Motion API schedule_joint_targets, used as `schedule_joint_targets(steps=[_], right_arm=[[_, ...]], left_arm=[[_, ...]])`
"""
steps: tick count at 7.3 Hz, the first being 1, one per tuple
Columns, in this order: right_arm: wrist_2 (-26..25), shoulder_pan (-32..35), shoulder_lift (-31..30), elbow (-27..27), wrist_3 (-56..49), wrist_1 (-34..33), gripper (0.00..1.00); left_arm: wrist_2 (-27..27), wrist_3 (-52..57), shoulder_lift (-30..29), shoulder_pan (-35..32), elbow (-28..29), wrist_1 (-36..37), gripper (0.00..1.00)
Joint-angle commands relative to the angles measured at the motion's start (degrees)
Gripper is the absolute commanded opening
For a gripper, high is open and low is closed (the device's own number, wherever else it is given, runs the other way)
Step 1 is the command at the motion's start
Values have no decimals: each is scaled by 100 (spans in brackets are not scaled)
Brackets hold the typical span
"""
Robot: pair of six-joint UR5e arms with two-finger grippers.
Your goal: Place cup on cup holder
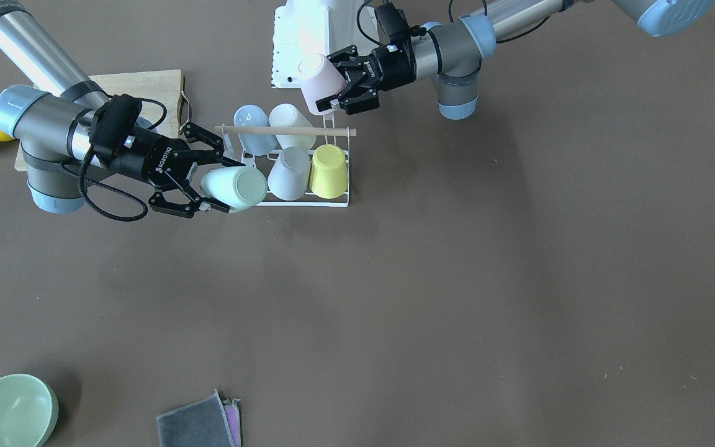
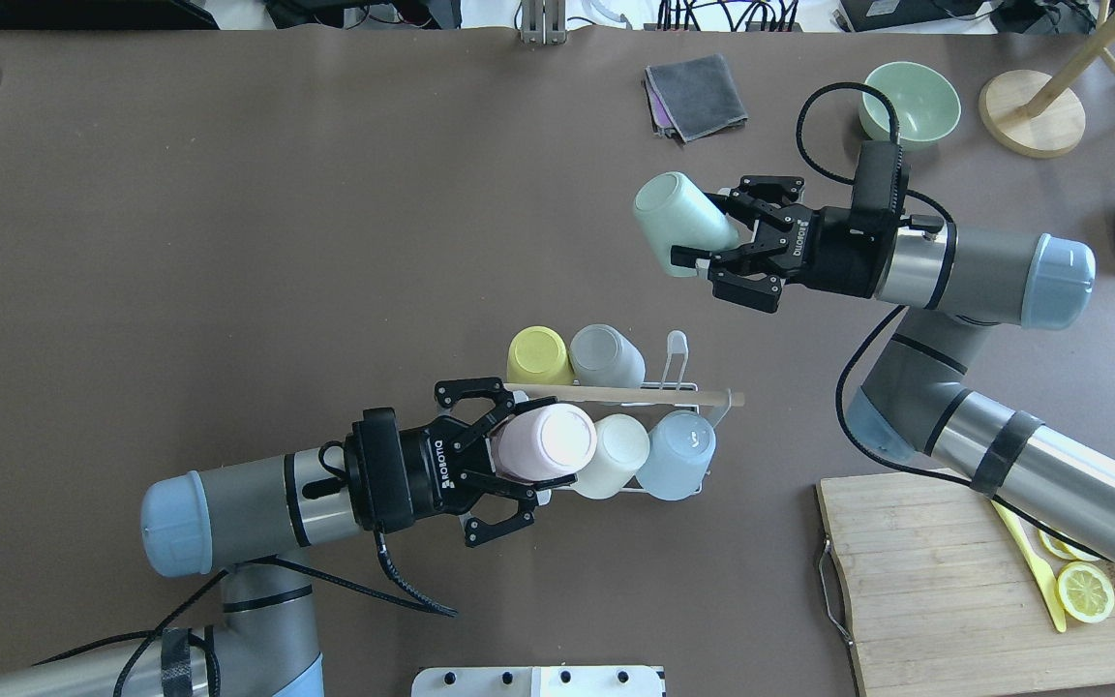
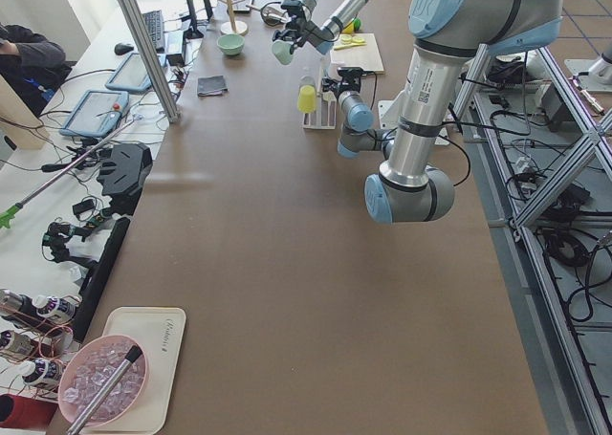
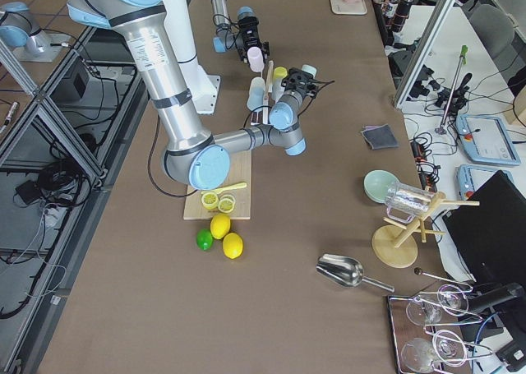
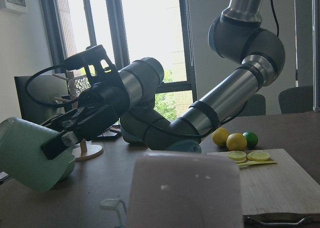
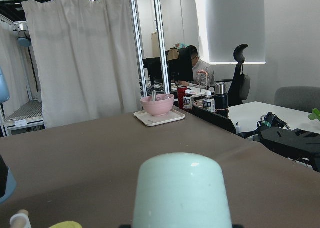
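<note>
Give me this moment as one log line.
left jaws: shut on pink cup by cup holder | right jaws: shut on mint cup, away from holder | four cups racked

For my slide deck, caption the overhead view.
Left gripper holds a pink cup by the cup holder; right gripper holds a mint cup.

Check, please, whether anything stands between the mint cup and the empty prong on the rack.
Nothing visible does. The mint cup, in the right claw, hangs apart from the rack; the empty prong stands uncovered beside the grey cup.
</note>
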Motion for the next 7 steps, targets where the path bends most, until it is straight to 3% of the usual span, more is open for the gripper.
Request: schedule_joint_targets(steps=[1,2,3,7], right_arm=[[-492,-343,-394,478,-85,22,16],[-721,-545,-396,541,-129,22,16],[-975,-782,-404,533,-312,31,16],[-1110,-1039,-501,480,-376,250,16]], left_arm=[[35,1,2,2,22,4,17],[35,1,2,2,31,4,17],[35,-8,2,2,40,-5,95],[35,-17,-6,-7,31,-58,99]])
